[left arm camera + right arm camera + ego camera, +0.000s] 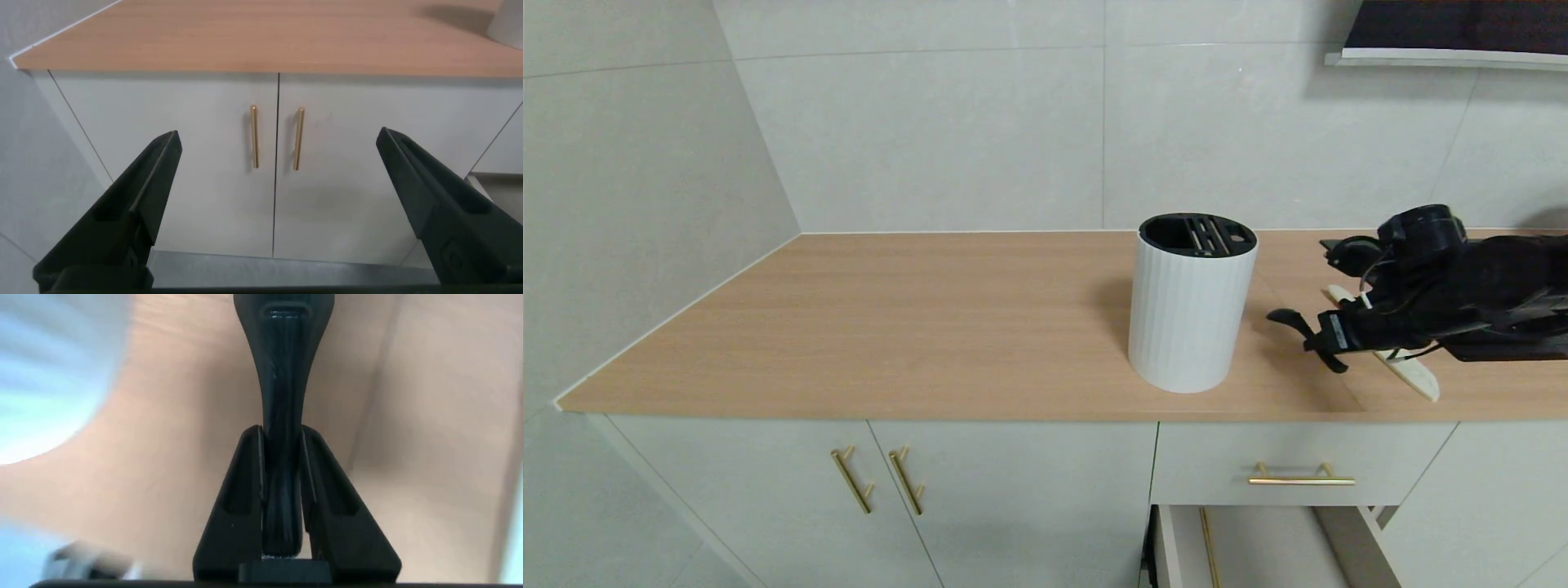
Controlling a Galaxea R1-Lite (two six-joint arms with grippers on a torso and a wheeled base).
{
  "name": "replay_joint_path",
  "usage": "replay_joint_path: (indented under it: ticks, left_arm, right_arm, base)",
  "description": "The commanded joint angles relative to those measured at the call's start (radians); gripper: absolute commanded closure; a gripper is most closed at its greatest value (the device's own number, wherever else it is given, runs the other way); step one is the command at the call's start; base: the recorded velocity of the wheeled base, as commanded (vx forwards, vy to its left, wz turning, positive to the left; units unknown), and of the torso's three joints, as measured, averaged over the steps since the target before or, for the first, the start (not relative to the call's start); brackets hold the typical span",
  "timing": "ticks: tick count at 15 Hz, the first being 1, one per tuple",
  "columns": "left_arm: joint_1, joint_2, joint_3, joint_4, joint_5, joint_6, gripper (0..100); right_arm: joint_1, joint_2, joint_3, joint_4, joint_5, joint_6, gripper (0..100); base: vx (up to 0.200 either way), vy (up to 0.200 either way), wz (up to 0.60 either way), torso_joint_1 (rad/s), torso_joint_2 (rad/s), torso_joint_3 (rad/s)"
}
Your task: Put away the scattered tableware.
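Wood-grain worktop [931,327] carries a white ribbed cylindrical holder [1188,327], upright near the front edge and right of the middle. Its top is a black insert [1197,234] cut into narrow slots and larger openings; their insides are too dark to make out. Just beside the holder, toward the worktop's right end, the right gripper [282,506] is clamped on the handle of a black utensil [282,376], which hangs above the surface and points at the holder. A cream utensil [1411,374] lies flat under that arm, near the front edge. Below the front edge, the left gripper [278,139] hangs with fingers spread wide, facing two cabinet doors with brass handles [254,137]. A drawer [1258,547] under the right part stands pulled out.
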Motion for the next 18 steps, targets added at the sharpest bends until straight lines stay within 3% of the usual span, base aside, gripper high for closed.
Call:
replay_joint_path:
  ticks: [1, 6, 9, 15, 18]
  left_arm:
    - [0.0, 0.0, 0.0, 0.0, 0.001, -0.001, 0]
    - [0.0, 0.0, 0.0, 0.001, 0.001, -0.001, 0]
    - [0.0, 0.0, 0.0, 0.0, -0.001, -0.001, 0]
    - [0.0, 0.0, 0.0, 0.001, -0.001, -0.001, 0]
    - [0.0, 0.0, 0.0, 0.001, 0.001, -0.001, 0]
  right_arm:
    - [0.002, -0.277, 0.167, 0.034, -0.024, 0.113, 100]
    - [0.068, -0.599, 0.472, 0.031, -0.123, 0.282, 100]
    - [0.101, -0.703, 0.626, 0.025, -0.147, 0.288, 100]
    - [0.141, -0.693, 0.761, 0.011, -0.146, 0.288, 100]
    - [0.167, -0.676, 0.827, -0.064, -0.147, 0.287, 100]
  base:
    - [0.0, 0.0, 0.0, 0.0, 0.0, 0.0]
    - [0.0, 0.0, 0.0, 0.0, 0.0, 0.0]
    - [0.0, 0.0, 0.0, 0.0, 0.0, 0.0]
    - [0.0, 0.0, 0.0, 0.0, 0.0, 0.0]
    - [0.0, 0.0, 0.0, -0.141, 0.35, 0.209]
